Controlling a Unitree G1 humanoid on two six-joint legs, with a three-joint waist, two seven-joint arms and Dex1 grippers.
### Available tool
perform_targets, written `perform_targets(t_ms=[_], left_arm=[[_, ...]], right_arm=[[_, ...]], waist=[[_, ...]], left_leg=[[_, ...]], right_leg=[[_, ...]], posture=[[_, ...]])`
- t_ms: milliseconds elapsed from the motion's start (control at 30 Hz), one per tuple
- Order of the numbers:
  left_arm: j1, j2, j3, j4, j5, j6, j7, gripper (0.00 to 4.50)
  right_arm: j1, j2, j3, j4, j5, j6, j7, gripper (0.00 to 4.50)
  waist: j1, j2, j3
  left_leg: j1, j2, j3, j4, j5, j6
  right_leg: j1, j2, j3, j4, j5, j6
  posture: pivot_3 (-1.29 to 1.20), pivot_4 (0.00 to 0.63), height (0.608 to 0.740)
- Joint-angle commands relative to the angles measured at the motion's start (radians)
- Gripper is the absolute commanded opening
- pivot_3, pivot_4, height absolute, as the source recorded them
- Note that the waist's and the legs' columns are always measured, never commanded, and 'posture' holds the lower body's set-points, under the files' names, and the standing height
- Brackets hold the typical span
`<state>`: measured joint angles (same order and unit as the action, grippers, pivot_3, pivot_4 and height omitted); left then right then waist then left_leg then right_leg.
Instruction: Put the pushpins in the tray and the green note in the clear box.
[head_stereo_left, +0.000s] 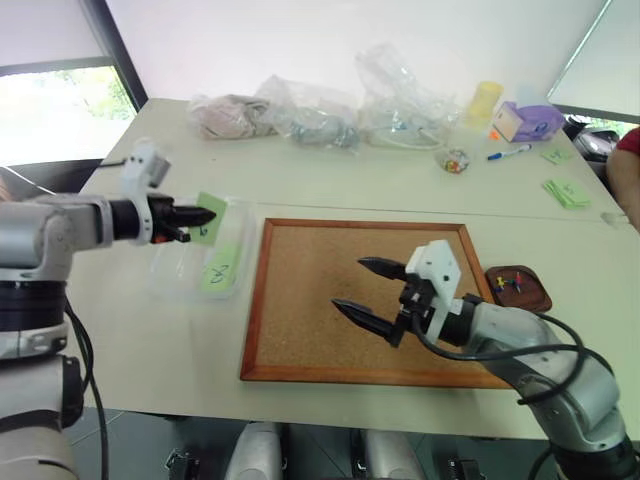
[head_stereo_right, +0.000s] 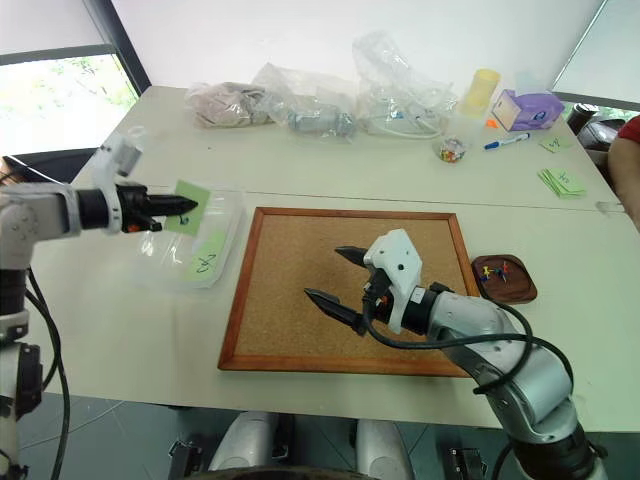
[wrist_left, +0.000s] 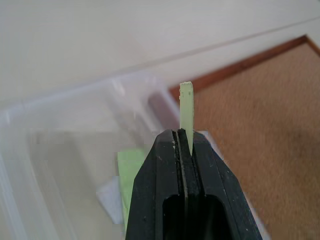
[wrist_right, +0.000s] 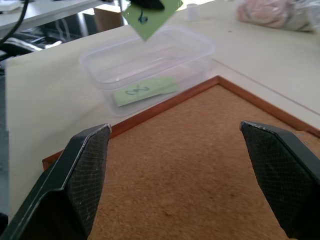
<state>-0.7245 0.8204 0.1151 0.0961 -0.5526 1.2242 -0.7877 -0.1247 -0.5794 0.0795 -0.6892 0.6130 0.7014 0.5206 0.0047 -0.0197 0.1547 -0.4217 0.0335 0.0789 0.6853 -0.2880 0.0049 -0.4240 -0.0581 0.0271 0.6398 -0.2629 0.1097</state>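
My left gripper (head_stereo_left: 203, 216) is shut on the green note (head_stereo_left: 212, 222), holding it in the air over the far end of the clear box (head_stereo_left: 178, 272). In the left wrist view the note's edge (wrist_left: 186, 106) sticks up from between the shut fingers. Another marked green note (head_stereo_left: 221, 269) lies flat inside the box. My right gripper (head_stereo_left: 348, 284) hovers open over the cork board (head_stereo_left: 310, 330) with nothing between its fingers. The dark wooden tray (head_stereo_left: 537, 299) sits just right of the board and holds a few pushpins (head_stereo_left: 511, 284).
Clear plastic bags (head_stereo_left: 400, 100) and a pinkish bundle (head_stereo_left: 228, 115) line the table's far side. A cluster of beads (head_stereo_left: 455, 160), a blue marker (head_stereo_left: 510, 153), a purple box (head_stereo_left: 530, 122) and loose green notes (head_stereo_left: 566, 192) lie far right. A person's red sleeve (head_stereo_left: 630, 145) shows there.
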Motion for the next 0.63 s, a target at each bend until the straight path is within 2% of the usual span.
perform_targets(t_ms=[33, 67, 300, 333, 400, 467, 567, 633], left_arm=[[0.024, -0.014, 0.032, -0.036, 0.01, 0.012, 0.061, 0.7], [0.04, -0.015, 0.024, -0.038, 0.016, 0.008, 0.069, 0.91], [0.008, -0.014, 0.005, -0.002, 0.057, -0.052, 0.107, 4.25], [-0.007, -0.005, -0.007, 0.004, 0.07, -0.08, 0.096, 4.44], [-0.085, 0.035, -0.04, 0.029, 0.116, -0.212, 0.038, 4.44], [-0.159, 0.037, -0.032, 0.051, 0.095, -0.246, -0.016, 4.44], [-0.195, -0.013, -0.022, -0.02, 0.006, -0.255, -0.105, 4.44], [-0.198, -0.077, -0.022, -0.066, -0.017, -0.253, -0.083, 4.44]], right_arm=[[-0.016, 0.005, 0.025, 0.033, -0.073, -0.07, 0.012, 4.5], [-0.017, 0.01, 0.027, 0.039, -0.085, -0.079, 0.01, 4.5], [-0.002, 0.017, 0.005, 0.043, -0.109, -0.094, 0.005, 4.5], [-0.003, 0.017, 0.001, 0.044, -0.11, -0.094, 0.003, 4.5], [0.001, 0.014, -0.026, 0.042, -0.11, -0.089, -0.007, 4.5], [0.004, 0.014, -0.05, 0.039, -0.104, -0.084, -0.015, 4.5], [0.022, 0.036, -0.152, 0.024, -0.041, -0.059, -0.052, 4.5], [0.034, 0.061, -0.236, 0.009, 0.014, -0.042, -0.094, 4.5]], waist=[[0.002, -0.002, 0.0], [0.001, -0.002, 0.0], [0.002, -0.002, 0.0], [0.002, -0.002, 0.0], [0.002, -0.003, 0.001], [0.006, -0.005, 0.002], [0.008, -0.004, 0.001], [0.008, -0.003, 0.0]], left_leg=[[0.0, 0.0, 0.0, 0.0, 0.0, 0.0], [0.0, 0.0, 0.0, 0.0, 0.0, 0.0], [0.0, 0.0, 0.0, 0.0, 0.0, -0.001], [0.0, 0.0, 0.0, 0.0, 0.001, -0.001], [0.0, 0.0, 0.001, 0.0, 0.001, -0.001], [0.0, 0.0, 0.0, 0.0, 0.001, -0.002], [0.0, -0.001, 0.001, 0.0, 0.001, -0.002], [0.0, -0.001, 0.001, 0.0, 0.001, -0.001]], right_leg=[[0.0, 0.0, 0.0, 0.0, 0.0, 0.0], [0.0, 0.0, 0.0, 0.0, 0.0, 0.0], [-0.002, 0.0, 0.0, 0.005, 0.0, 0.0], [-0.002, 0.0, 0.0, 0.005, 0.0, 0.0], [-0.002, 0.0, 0.0, 0.005, 0.0, 0.0], [-0.003, 0.001, 0.0, 0.005, 0.0, 0.0], [-0.002, 0.0, -0.001, 0.005, 0.0, 0.0], [-0.002, -0.001, 0.0, 0.005, 0.0, 0.0]], posture=[[0.0, 0.15, 0.737], [0.0, 0.15, 0.737], [0.0, 0.15, 0.737], [0.0, 0.15, 0.737], [0.0, 0.15, 0.737], [0.0, 0.15, 0.737], [0.0, 0.15, 0.737], [0.0, 0.15, 0.737]])
